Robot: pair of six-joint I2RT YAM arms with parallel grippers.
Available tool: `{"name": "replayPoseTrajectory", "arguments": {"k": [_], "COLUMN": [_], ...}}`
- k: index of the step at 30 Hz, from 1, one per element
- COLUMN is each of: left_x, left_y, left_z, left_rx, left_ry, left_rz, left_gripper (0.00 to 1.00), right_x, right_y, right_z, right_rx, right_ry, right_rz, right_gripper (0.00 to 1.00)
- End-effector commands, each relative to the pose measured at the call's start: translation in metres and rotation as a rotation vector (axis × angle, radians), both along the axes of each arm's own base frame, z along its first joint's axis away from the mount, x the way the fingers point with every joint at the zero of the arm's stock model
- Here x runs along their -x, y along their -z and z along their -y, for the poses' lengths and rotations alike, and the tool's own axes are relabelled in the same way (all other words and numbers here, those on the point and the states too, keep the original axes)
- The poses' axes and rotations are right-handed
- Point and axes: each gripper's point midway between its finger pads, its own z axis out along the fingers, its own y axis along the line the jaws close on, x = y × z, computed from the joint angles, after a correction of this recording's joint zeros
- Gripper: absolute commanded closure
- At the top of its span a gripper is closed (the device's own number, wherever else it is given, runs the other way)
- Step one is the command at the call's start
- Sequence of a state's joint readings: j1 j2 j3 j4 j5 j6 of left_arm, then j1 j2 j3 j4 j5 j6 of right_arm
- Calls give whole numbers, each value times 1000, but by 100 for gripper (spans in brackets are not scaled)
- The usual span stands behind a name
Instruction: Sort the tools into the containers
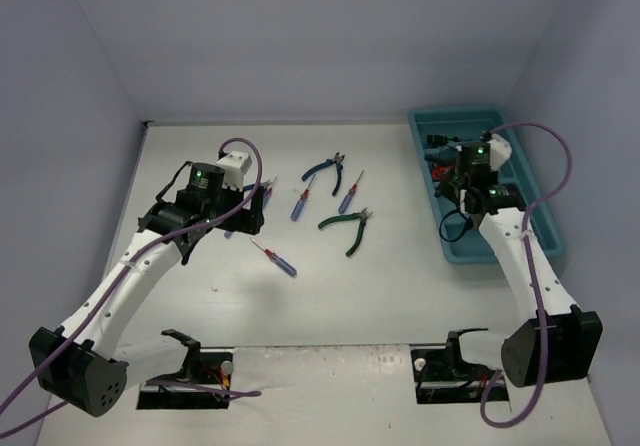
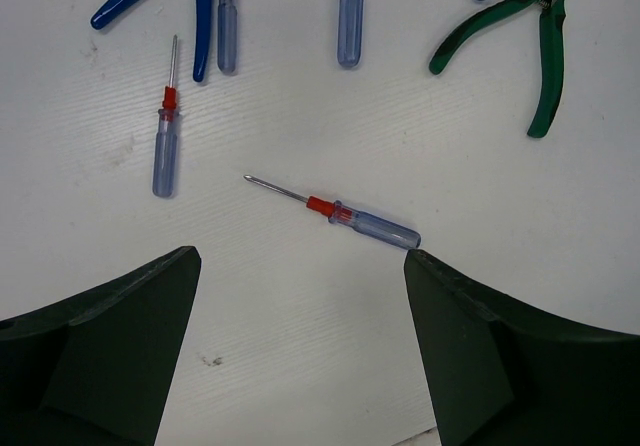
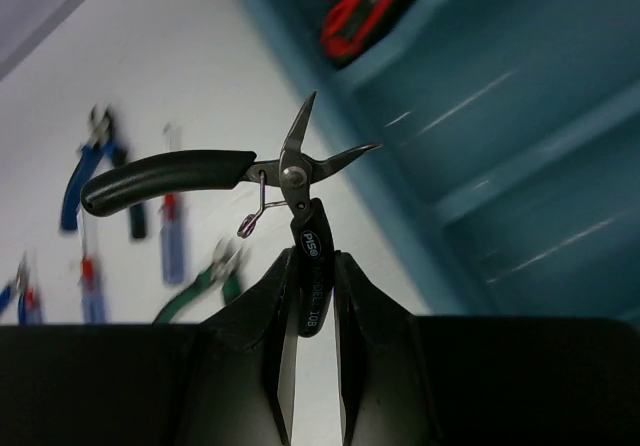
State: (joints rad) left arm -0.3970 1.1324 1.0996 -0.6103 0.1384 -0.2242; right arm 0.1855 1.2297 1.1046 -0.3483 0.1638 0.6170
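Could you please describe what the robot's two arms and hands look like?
Both the left arm and right arm have white links with black joints, a purple cable looping along each, and a green light near the wrist. The left hand and right hand have dark, wedge-shaped fingers.

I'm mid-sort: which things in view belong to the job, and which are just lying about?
Part of the job:
- black pliers, held in the right pincer
- blue pliers
- green pliers
- loose screwdrivers
- red-black tools in the teal tray
- left pincer, open

Just there:
- purple cables
- black mounts at the near edge
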Motion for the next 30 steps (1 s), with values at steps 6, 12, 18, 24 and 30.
{"name": "replayPoseTrajectory", "arguments": {"k": [6, 12, 18, 24, 30], "left_x": [-6, 0, 2, 3, 3], "left_y": [-29, -28, -24, -20, -16], "left_z": [2, 0, -1, -1, 2], "left_rx": [49, 62, 63, 62, 74], "left_ry": [-17, -27, -32, -35, -36], "left_rz": [75, 74, 66, 53, 35], "left_gripper": [19, 19, 19, 19, 19], "right_x": [-41, -58, -68, -66, -63], "right_y": [35, 80, 108, 109, 78], "right_z": [108, 121, 126, 126, 123], "right_rx": [-190, -224, -206, -188, -151], "right_ry": [315, 292, 256, 233, 210], "right_rz": [38, -8, -41, -49, 4], "right_gripper": [100, 100, 88, 43, 32]}}
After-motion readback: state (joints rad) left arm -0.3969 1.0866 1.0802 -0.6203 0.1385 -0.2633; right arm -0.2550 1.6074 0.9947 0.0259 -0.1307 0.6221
